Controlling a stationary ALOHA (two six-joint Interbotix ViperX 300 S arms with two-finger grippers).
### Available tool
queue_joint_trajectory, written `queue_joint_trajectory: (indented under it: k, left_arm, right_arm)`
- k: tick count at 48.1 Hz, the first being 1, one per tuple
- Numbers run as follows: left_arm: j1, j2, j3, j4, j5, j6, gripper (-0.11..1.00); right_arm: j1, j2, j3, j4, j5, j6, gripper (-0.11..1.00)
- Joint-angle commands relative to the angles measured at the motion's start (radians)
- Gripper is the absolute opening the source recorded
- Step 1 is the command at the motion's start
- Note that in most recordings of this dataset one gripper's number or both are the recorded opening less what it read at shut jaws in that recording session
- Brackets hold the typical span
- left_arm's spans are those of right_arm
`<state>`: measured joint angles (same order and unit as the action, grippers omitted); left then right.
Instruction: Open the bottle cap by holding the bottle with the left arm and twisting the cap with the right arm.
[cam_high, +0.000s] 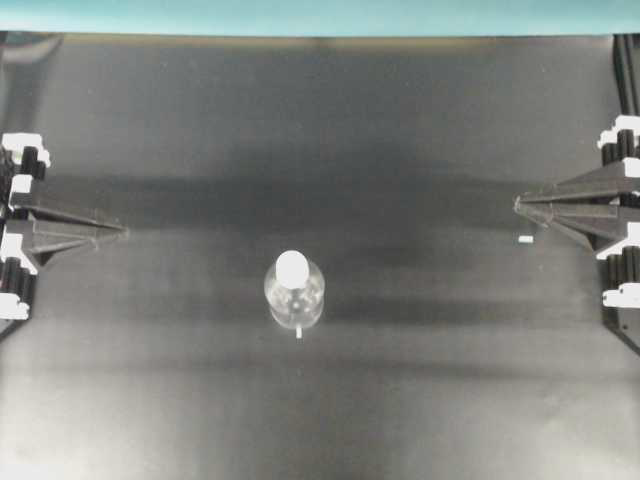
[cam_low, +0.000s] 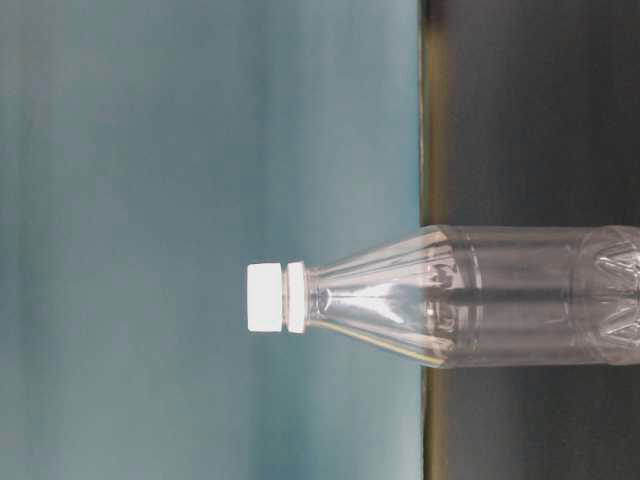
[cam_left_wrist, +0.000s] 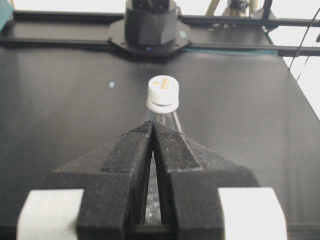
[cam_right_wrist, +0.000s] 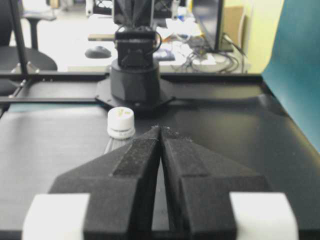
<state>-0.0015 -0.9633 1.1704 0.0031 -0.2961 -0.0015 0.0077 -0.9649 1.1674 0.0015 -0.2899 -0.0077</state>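
Standing upright mid-desk (cam_high: 400, 120), the bottle (cam_high: 294, 297) has its bottle cap (cam_high: 291, 265) screwed on (white, seen clearly from table level). Left pincer (cam_high: 124, 231) sits at the left edge, jaws together, holding nothing. Right pincer (cam_high: 517, 205) mirrors it at the right edge, also pressed together. Both well apart from the bottle. Small white scrap (cam_high: 524, 240) lies near the right pincer.

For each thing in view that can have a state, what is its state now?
bottle: upright on the table, held by nothing.
bottle cap: on the bottle.
left hand: shut, empty, apart from the bottle.
right hand: shut, empty, apart from the bottle.
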Motion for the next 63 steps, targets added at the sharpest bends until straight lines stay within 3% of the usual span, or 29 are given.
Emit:
queue_joint_trajectory:
  k: [1, 5, 21, 25, 35, 38, 63]
  left_arm:
    - [-0.012, 0.064, -0.077, 0.043, -0.006, -0.011, 0.14]
    - [-0.011, 0.124, -0.117, 0.043, -0.006, -0.009, 0.09]
    - [-0.012, 0.347, -0.27, 0.041, -0.1, -0.002, 0.13]
    - [-0.012, 0.408, -0.31, 0.043, -0.143, -0.009, 0.28]
    - [-0.017, 0.571, -0.425, 0.043, -0.186, -0.037, 0.88]
    - [-0.017, 0.623, -0.456, 0.043, -0.187, -0.055, 0.97]
    - [-0.043, 0.877, -0.454, 0.043, -0.236, -0.149, 0.98]
  right_arm:
    - [-0.015, 0.012, -0.006, 0.006, -0.006, 0.017, 0.03]
    - [-0.015, 0.018, -0.008, 0.02, 0.009, 0.018, 0.01]
    - [-0.017, 0.012, -0.011, 0.031, 0.094, 0.018, 0.0]
    - [-0.018, 0.008, -0.012, 0.031, 0.1, 0.02, 0.0]
    - [-0.017, -0.003, -0.012, 0.031, 0.104, 0.021, 0.0]
    - [-0.017, -0.006, -0.012, 0.031, 0.103, 0.021, 0.0]
    - [-0.018, -0.011, -0.012, 0.048, 0.129, 0.025, 0.0]
